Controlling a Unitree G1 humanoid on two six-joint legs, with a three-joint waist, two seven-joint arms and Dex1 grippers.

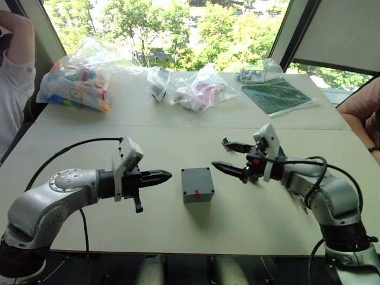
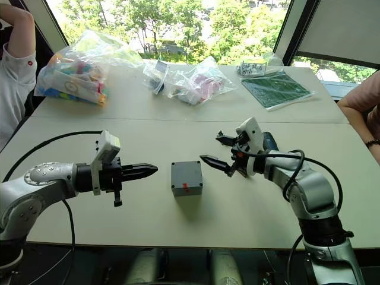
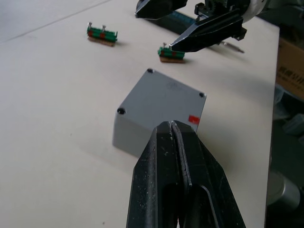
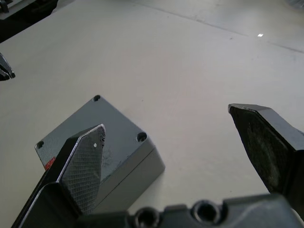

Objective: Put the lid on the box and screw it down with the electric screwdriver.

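Grey plastic box (image 1: 197, 184) sits mid-worktop (image 1: 178, 136) with the lid (image 3: 161, 95) already on top — corner screw holes visible, red mark on the side facing the robot. Left tool (image 1: 159, 176) hovers just left of the box and higher than its top, the two black fingers pressed together, gripping nothing, tips pointing at the box side. Right tool (image 1: 228, 155) hovers just right of the box, jaws spread wide, nothing between them; one finger (image 4: 88, 161) reaches toward the box edge, apart from it as far as the head views show.

Electric screwdriver (image 2: 268, 141) — only a dark blue bit of it shows behind the right wrist, lying on the worktop; its metal tip (image 3: 231, 46) pokes out past the right tool in the left wrist view. Two small green components (image 3: 102, 35) (image 3: 171, 53) lie on the worktop beyond the box, near the right tool.

Far side of worktop: clear plastic bags (image 1: 80, 74) with colourful parts, more bags (image 1: 193, 86) in the middle, a green board (image 1: 277, 96) at far right. A person in white (image 1: 15, 77) at the left edge, another person's arm (image 1: 362, 113) at the right edge.
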